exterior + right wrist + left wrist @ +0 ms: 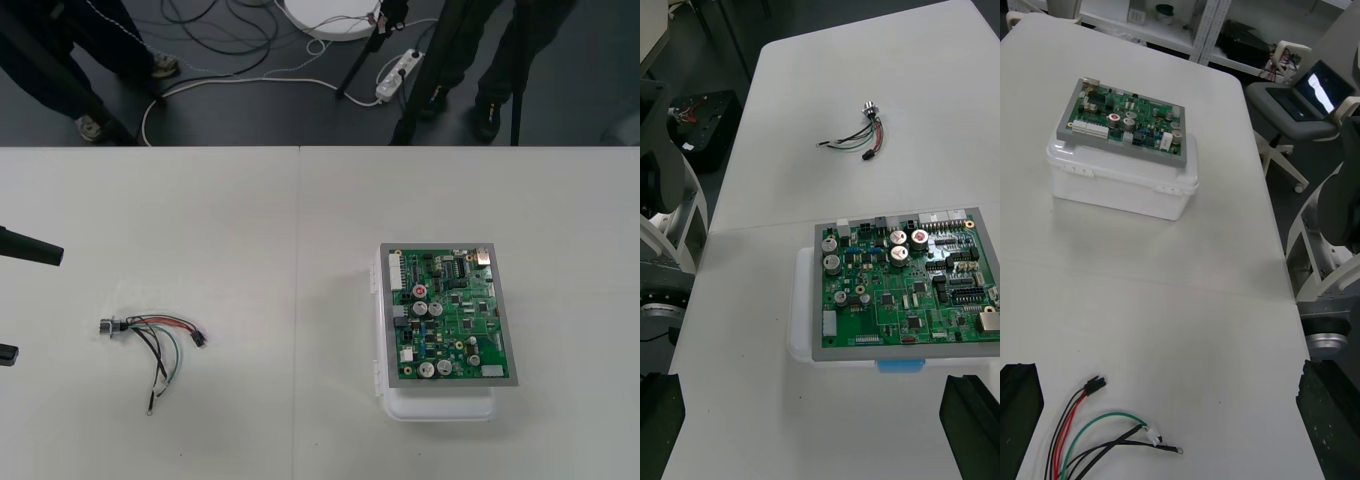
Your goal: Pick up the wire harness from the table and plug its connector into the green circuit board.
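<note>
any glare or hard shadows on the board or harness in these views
Front view: even light, no glare on the board, and the harness casts barely any shadow. Right wrist view: small glints on the board's capacitor tops, faint soft shadow beside the base. Left wrist view: soft shadow along the base's foot, harness wires evenly lit.

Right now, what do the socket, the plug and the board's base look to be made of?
Socket: likely metal, with a silvery shine on its round body. Plug: probably plastic, matte black and blocky. Base: seemingly moulded plastic, white, smooth and faintly glossy, with a stepped rim and small tabs along its side.
</note>
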You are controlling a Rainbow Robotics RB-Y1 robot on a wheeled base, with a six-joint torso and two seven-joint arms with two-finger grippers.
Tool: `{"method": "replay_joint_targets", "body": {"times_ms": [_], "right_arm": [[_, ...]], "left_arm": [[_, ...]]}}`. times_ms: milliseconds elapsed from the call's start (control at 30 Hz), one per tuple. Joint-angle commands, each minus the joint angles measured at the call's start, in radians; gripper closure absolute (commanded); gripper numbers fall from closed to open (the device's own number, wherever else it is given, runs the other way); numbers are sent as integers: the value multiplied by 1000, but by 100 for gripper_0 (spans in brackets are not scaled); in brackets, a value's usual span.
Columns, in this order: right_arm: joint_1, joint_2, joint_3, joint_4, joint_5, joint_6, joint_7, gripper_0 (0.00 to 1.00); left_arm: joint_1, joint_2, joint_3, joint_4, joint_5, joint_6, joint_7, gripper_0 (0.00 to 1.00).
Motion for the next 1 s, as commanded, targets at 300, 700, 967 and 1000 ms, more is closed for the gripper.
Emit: {"method": "replay_joint_targets", "body": {"times_ms": [300,700,967,1000], "right_arm": [[13,5,-37,-14,3,-6,-11,0],[13,5,-37,-14,3,-6,-11,0],[13,5,-37,-14,3,-6,-11,0],[13,5,-37,-14,3,-6,-11,0]], "left_arm": [[24,46,31,-1,9,-12,8,0],[24,46,31,-1,9,-12,8,0],[24,46,31,-1,9,-12,8,0],[24,46,31,-1,9,-12,8,0]]}}
